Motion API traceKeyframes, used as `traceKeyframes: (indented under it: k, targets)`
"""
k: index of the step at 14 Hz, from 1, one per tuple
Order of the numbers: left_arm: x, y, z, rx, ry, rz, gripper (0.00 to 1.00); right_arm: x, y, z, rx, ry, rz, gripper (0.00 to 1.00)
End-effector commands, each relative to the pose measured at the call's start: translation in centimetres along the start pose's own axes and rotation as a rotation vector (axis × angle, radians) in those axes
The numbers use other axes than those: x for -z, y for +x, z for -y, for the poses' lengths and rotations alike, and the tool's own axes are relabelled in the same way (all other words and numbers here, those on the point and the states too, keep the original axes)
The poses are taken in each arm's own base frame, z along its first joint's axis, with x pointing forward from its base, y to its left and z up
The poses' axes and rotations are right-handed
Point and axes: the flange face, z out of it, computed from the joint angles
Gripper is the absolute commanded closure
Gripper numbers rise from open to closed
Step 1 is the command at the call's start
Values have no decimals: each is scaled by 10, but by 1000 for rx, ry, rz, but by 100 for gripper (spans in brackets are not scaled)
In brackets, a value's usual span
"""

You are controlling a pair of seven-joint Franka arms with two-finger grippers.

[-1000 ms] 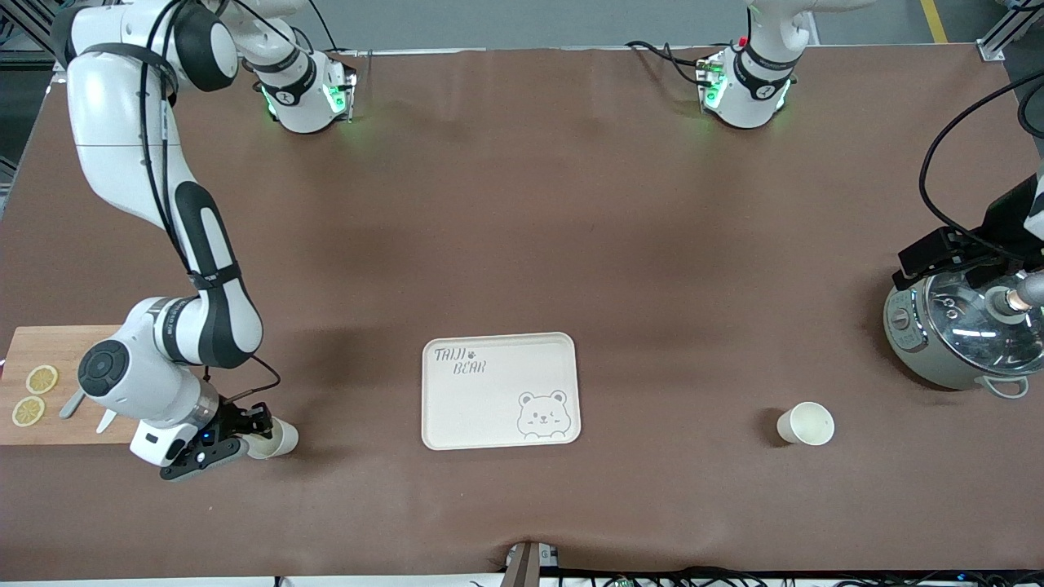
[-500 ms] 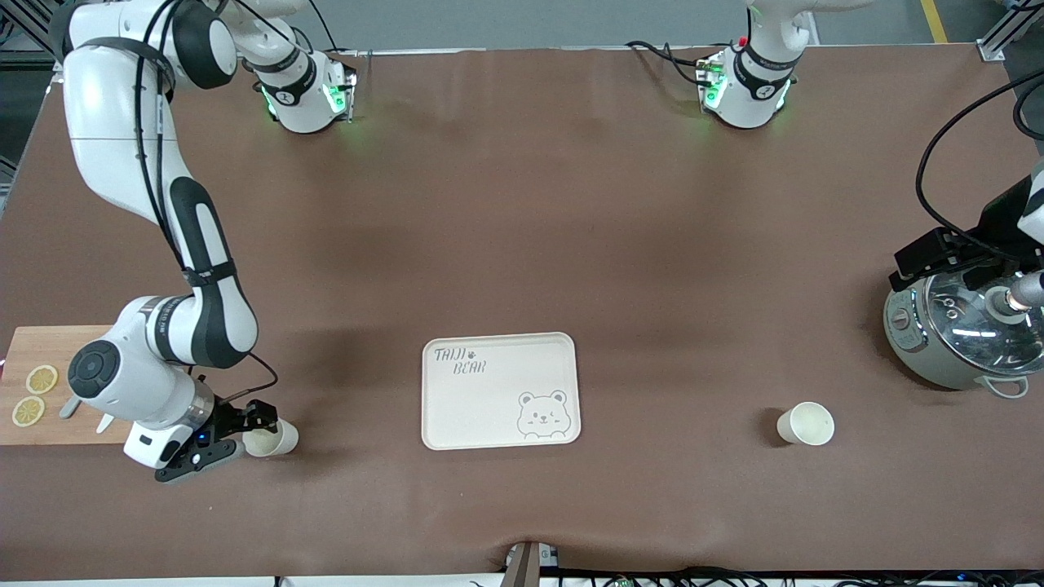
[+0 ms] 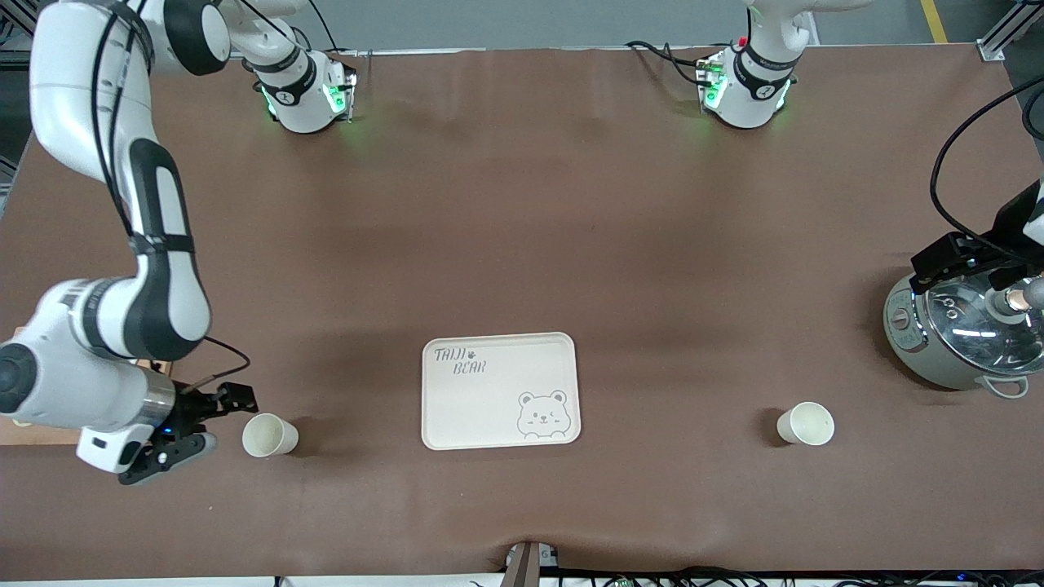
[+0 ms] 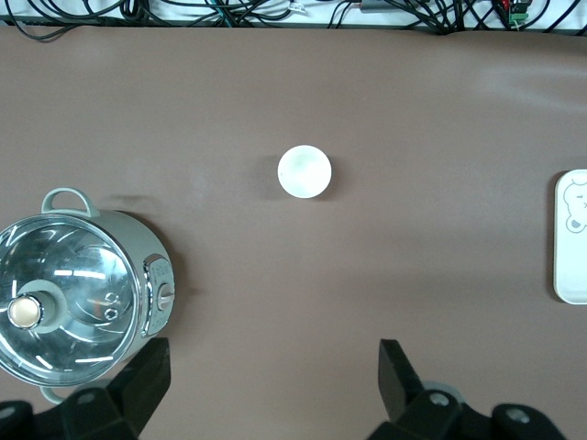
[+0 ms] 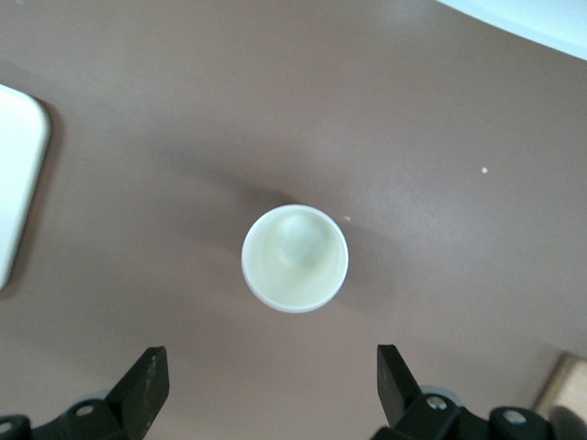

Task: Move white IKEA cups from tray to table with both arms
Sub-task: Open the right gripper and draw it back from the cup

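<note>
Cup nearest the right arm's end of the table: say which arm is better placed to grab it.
Right, probably: its open tool is just beside that cup; the left tool hangs over the pot.

I see grey floor [image 3: 506, 20] past the desk's top edge, with a yellow line [image 3: 934, 20] on it — and cables [image 3: 701, 577] bunched along the near edge.

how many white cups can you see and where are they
2, both upright on the table, none on the tray: one cup toward the right arm's end, the other cup toward the left arm's end.
</note>
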Motion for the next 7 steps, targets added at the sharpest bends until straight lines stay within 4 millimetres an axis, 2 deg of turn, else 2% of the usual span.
traceKeyframes:
  k: [1, 3, 4, 7]
  targets:
    - [2, 0, -3, -13, 22, -11, 0, 55, -13, 8, -54, 22, 9, 0]
    - [1, 0, -8, -21, 21, -10, 0, 100, -26, 26, -89, 35, 16, 0]
    - [1, 0, -8, -21, 21, -10, 0, 116, -34, 33, -120, 42, 35, 0]
    - [1, 0, -9, -25, 16, -6, 0, 146, -67, 59, -251, 80, 132, 0]
